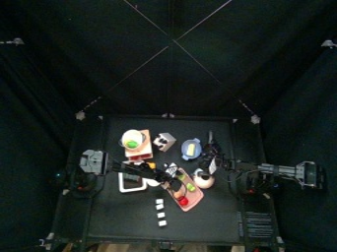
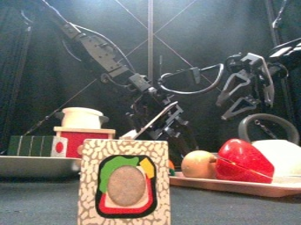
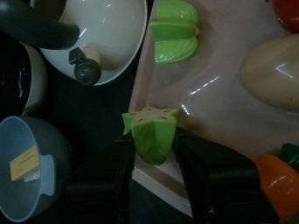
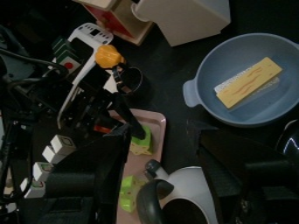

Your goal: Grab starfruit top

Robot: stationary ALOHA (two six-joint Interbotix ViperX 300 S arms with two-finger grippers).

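The left gripper (image 3: 156,179) has its jaws spread on both sides of the green starfruit (image 3: 153,136) lying on the pink tray (image 3: 205,83). The right gripper (image 2: 244,88) hangs up high with jaws spread.

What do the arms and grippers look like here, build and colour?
Both arms are black with silver-grey metal parts, built from jointed segments. In the front view the left arm is a chain of boxy links with a black cable running along it; the right gripper has a skeletal open frame with looped black cables beside it. The left gripper shows two broad, matte black jaws. No markings are legible.
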